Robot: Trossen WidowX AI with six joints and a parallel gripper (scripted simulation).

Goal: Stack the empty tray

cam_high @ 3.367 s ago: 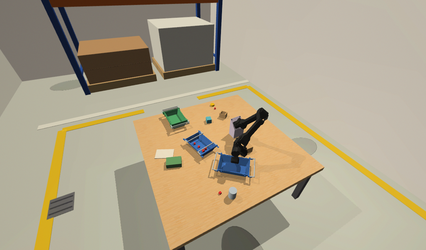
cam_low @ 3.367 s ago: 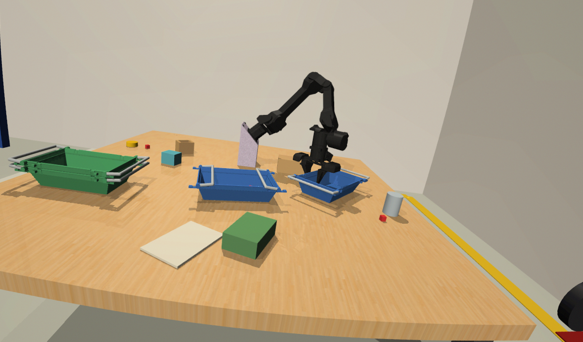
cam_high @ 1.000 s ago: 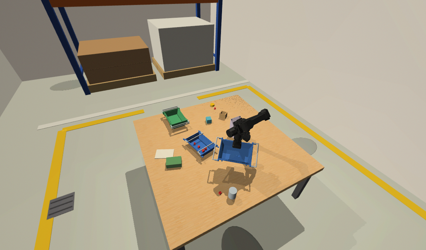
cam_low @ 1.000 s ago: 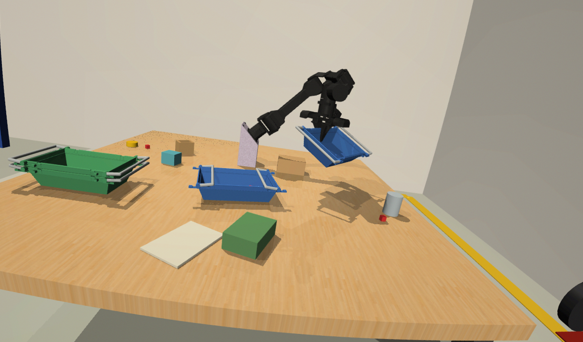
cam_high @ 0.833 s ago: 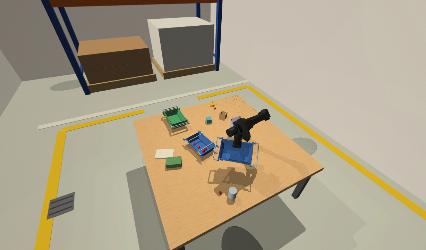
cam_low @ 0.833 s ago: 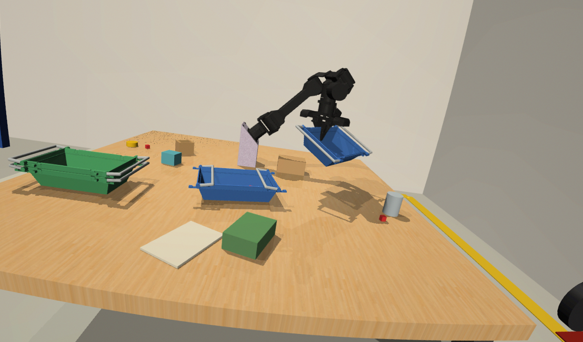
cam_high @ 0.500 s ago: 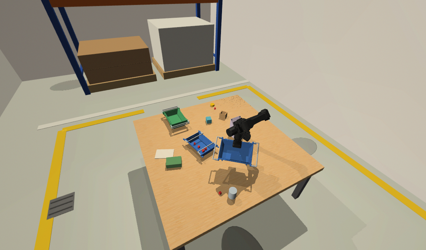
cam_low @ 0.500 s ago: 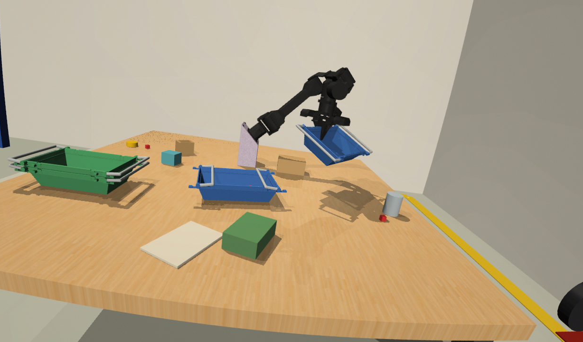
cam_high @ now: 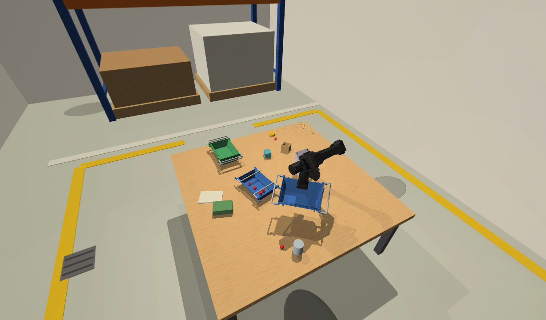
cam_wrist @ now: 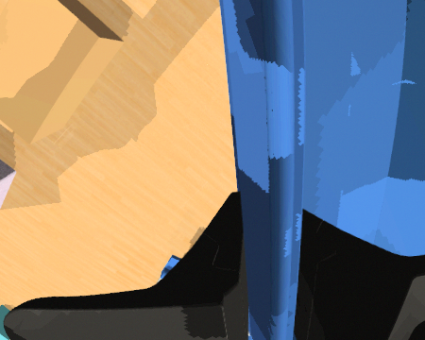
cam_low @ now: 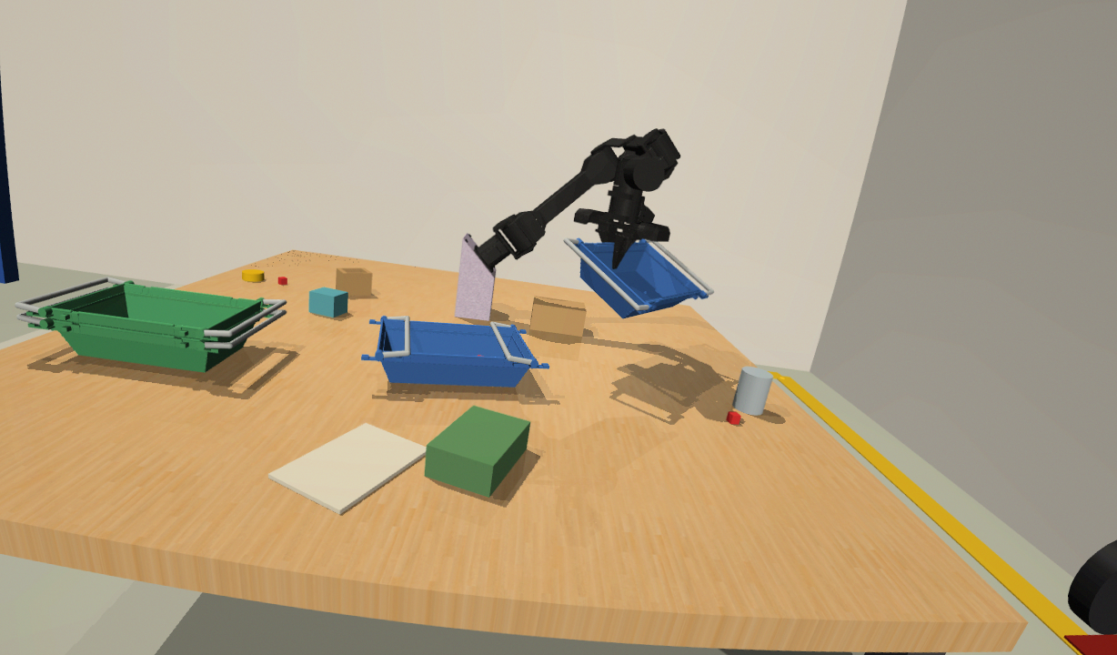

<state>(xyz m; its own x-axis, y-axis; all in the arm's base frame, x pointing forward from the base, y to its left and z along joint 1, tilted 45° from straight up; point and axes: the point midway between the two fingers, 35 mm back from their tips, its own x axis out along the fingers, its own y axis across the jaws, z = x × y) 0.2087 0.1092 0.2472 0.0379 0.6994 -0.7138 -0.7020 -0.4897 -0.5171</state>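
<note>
The loaded blue tray (cam_high: 258,178) (cam_low: 448,367) stands mid-table with small red blocks (cam_high: 262,192) inside. Its two grey wire bars (cam_low: 394,339) (cam_low: 505,343) lie in across its top. My gripper (cam_high: 302,185) (cam_low: 619,256) (cam_wrist: 249,200) is shut on one long wall of the empty blue tray (cam_high: 307,198) (cam_low: 648,285) (cam_wrist: 364,101). It holds that tray high above the table, tilted, to the right of the loaded tray and apart from it. The empty tray's own bars hang out over its ends.
A stack of green trays (cam_high: 226,152) (cam_low: 139,335) stands at the far left. A green block (cam_high: 222,207) (cam_low: 474,449) and a cream slab (cam_high: 210,196) (cam_low: 347,466) lie in front. A grey cylinder (cam_high: 298,247) (cam_low: 752,390), a brown box (cam_low: 558,317) and a teal cube (cam_low: 327,302) stand around.
</note>
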